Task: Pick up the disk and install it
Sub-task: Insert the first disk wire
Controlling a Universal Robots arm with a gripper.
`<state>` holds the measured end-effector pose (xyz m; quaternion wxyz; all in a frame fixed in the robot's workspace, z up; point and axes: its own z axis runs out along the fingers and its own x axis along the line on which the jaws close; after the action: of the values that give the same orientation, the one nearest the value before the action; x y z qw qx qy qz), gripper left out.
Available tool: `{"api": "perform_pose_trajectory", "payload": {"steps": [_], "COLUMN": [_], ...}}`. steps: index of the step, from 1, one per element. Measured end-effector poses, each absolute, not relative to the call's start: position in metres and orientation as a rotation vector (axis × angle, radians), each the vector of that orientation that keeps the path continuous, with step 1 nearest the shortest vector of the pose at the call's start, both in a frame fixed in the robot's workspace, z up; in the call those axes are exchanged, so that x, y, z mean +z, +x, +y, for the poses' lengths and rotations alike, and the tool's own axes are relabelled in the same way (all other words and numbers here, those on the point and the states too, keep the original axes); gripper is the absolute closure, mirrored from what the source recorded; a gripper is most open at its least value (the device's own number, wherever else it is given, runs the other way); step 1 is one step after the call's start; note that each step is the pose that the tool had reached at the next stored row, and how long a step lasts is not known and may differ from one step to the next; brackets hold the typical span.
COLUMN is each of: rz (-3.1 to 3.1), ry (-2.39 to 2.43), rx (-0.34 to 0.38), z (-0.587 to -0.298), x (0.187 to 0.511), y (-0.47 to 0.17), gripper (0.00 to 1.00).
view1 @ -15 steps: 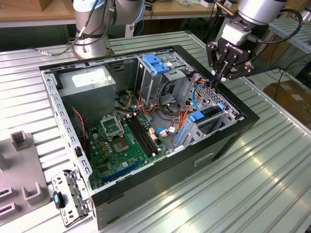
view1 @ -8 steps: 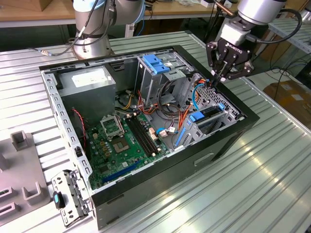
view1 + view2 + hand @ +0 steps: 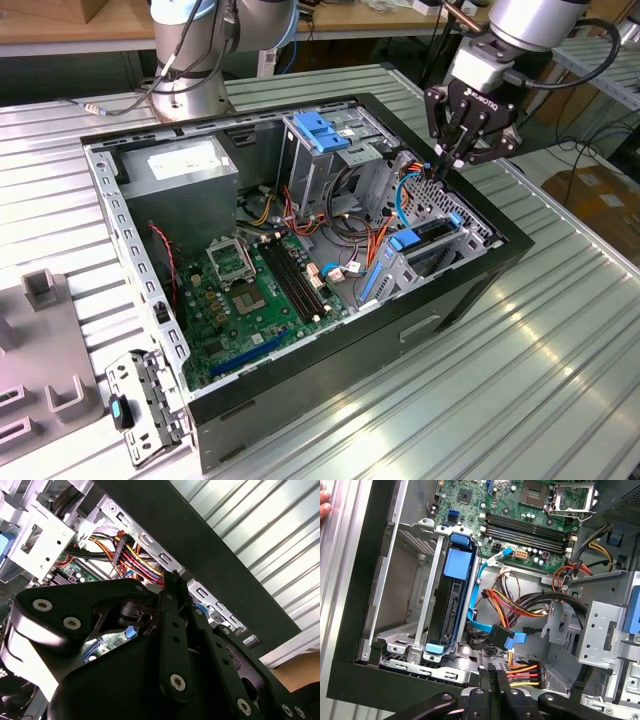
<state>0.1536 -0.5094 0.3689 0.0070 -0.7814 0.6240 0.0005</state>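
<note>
The disk [image 3: 451, 605] stands on edge in the drive bay at the case's front corner, its blue side rails [image 3: 456, 562] framing a dark body. In the exterior view the disk [image 3: 432, 232] lies low in the bay at the exterior view's right, under my gripper. My gripper [image 3: 447, 165] hangs above the case's rim over the bundle of coloured cables [image 3: 415, 180], a little above and behind the disk. Its black fingers [image 3: 492, 680] are nearly closed with something thin between them. In the second wrist view the gripper [image 3: 172, 577] points at red and yellow wires.
The open computer case [image 3: 480, 290] lies on a ribbed metal table. Inside are a green motherboard [image 3: 250, 290], a grey power supply [image 3: 180, 170] and a tall metal cage with a blue handle [image 3: 320, 135]. A person's fingertip [image 3: 324, 502] rests on the table beside the case.
</note>
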Motion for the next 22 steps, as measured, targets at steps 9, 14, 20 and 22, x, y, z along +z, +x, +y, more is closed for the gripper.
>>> {"api": "perform_pose_trajectory", "payload": {"steps": [9, 14, 20, 22], "rz": [1.955, 1.968, 1.991, 2.029], "ry": [-2.441, -2.43, -2.411, -2.38], "rx": [0.0, -0.001, -0.001, -0.002], "z": [-0.515, -0.52, -0.52, -0.52], "x": [0.368, 0.364, 0.362, 0.361], "y": [0.149, 0.148, 0.14, 0.14], "gripper": [0.83, 0.83, 0.83, 0.83]}}
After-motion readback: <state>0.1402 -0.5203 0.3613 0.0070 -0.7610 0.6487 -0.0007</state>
